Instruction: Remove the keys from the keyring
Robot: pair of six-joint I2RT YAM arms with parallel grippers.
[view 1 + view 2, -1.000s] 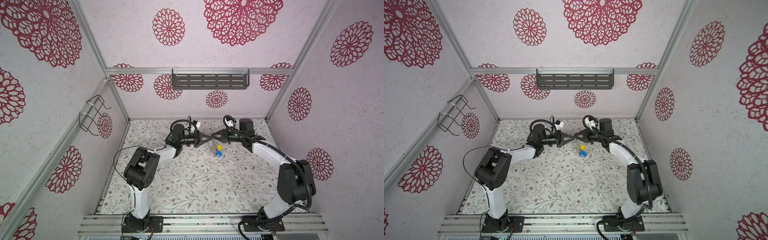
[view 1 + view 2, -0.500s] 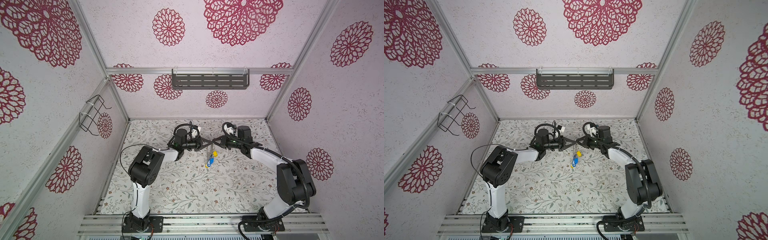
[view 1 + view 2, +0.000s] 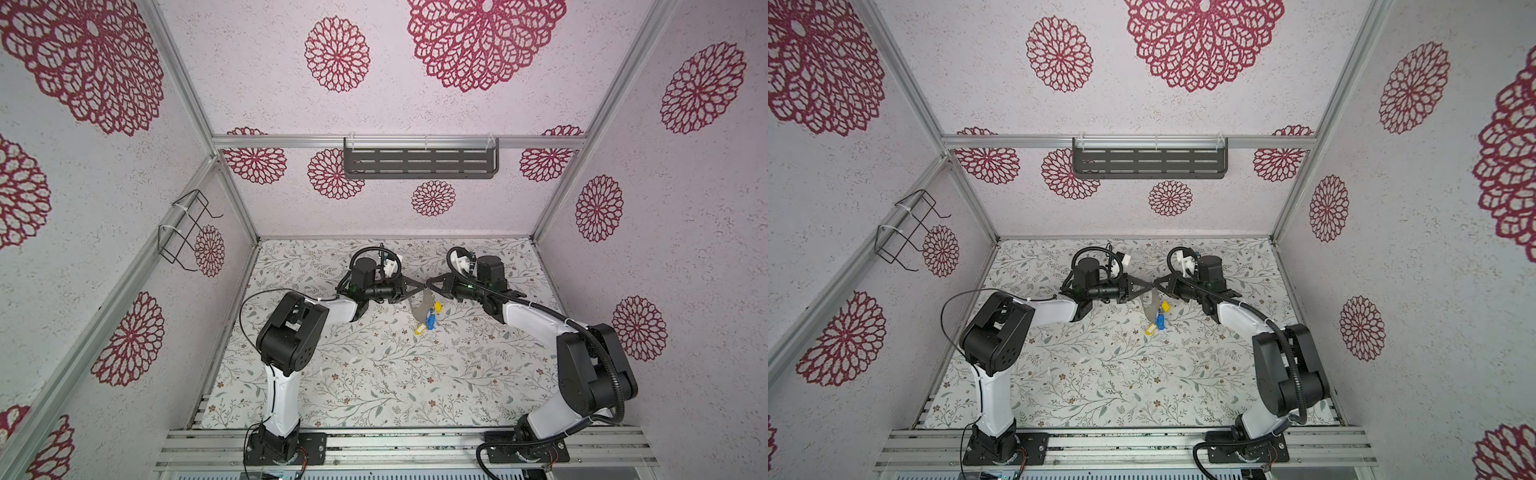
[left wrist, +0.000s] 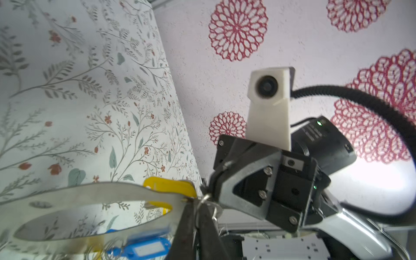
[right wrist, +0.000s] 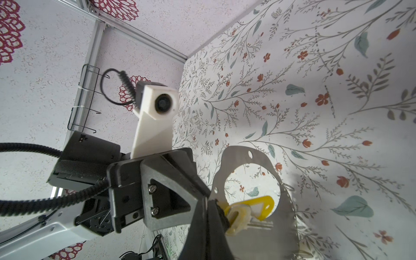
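Note:
The flat grey keyring (image 3: 419, 309) hangs above the floor between my two grippers, which meet tip to tip in both top views. My left gripper (image 3: 418, 285) is shut; in the left wrist view a thin metal loop (image 4: 206, 198) sits between its tips (image 4: 197, 202), right at the keyring (image 4: 90, 191) rim. My right gripper (image 3: 429, 286) is shut on the rim of the keyring (image 5: 286, 225), its tips (image 5: 208, 201) beside a pale yellow key head (image 5: 236, 218). The keys dangle from the ring: a yellow tag (image 3: 437, 306), a blue tag (image 3: 431, 320) and a lower yellow tag (image 3: 419, 329).
The floral floor (image 3: 374, 374) lies below the hanging ring. A dark slotted shelf (image 3: 419, 163) is fixed to the back wall and a wire rack (image 3: 183, 232) to the left wall. Both arm bases stand on the front rail (image 3: 395, 449).
Both grippers have moved down together, still tip to tip. The ring and its tags have swung lower beneath them.

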